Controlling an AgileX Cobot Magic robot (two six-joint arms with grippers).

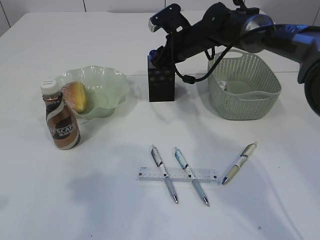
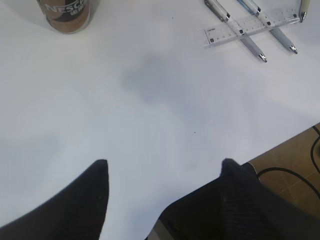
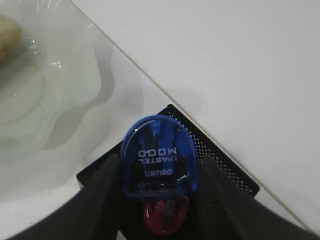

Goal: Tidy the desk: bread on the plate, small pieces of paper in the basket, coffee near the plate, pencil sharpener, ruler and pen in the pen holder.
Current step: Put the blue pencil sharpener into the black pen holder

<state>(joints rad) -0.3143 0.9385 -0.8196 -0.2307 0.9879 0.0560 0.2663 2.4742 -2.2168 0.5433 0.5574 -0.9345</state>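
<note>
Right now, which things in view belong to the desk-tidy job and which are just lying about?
Job:
- pencil sharpener, in the right gripper over the pen holder
- three pens, ruler
- bread on the plate
- coffee
- basket, something small inside, unclear

Lying about:
- nothing visible on the table

The front camera looks down at a slant across the whole white table. The left wrist camera hangs high over the near edge, facing the far side, and catches the ruler and bottle that the front view also shows. The right wrist camera looks steeply down, close above the black pen holder, with the green plate alongside.
</note>
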